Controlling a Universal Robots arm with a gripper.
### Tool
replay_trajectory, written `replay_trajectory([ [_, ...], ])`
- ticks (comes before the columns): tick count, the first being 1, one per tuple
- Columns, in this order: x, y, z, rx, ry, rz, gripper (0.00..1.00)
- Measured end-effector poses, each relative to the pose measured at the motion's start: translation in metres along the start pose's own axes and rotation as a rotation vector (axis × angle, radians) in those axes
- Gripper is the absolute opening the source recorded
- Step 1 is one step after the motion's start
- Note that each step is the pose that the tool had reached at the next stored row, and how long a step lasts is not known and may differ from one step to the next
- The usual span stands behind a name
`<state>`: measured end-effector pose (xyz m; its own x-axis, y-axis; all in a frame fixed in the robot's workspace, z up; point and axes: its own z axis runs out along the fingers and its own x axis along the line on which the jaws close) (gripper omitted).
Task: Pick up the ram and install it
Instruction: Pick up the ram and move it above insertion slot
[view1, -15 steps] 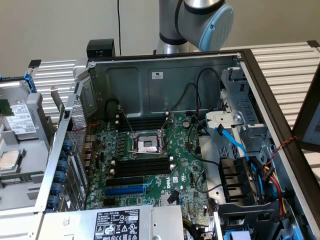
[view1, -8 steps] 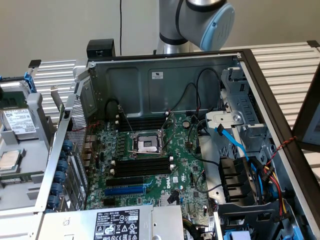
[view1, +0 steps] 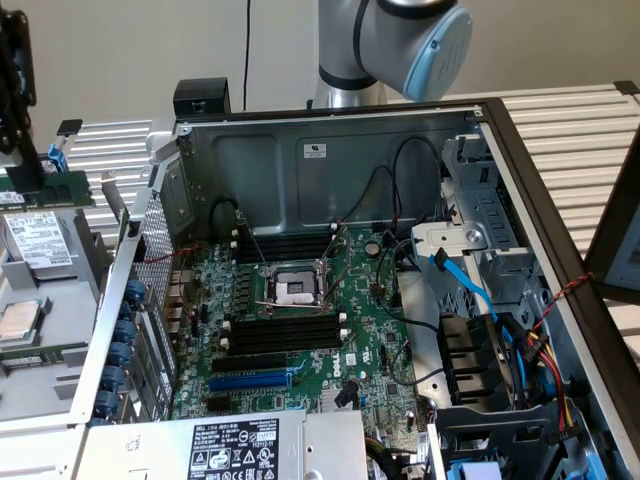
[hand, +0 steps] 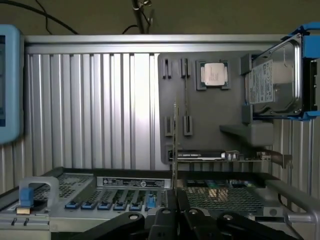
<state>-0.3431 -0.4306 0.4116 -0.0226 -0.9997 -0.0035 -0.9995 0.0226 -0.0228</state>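
Though barely parted, fingers (hand: 163, 220) seemingly pinch the ram (hand: 174, 131).

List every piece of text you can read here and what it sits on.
"DELL", probably: white print on the motherboard.
Power supply label: too small to read.
Case wall sticker: blurred.
Hard drive label: blurred.

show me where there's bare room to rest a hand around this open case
Free: the slatted table beyond the case on the exterior view's right. Crowded: the cables beside the motherboard, and the parts tray on the left.
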Motion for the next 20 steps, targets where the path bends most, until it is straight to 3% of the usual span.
replay_trajectory([
  [20,-0.002,-0.0909,0.0017,-0.001,0.0,0.0,0.13],
])
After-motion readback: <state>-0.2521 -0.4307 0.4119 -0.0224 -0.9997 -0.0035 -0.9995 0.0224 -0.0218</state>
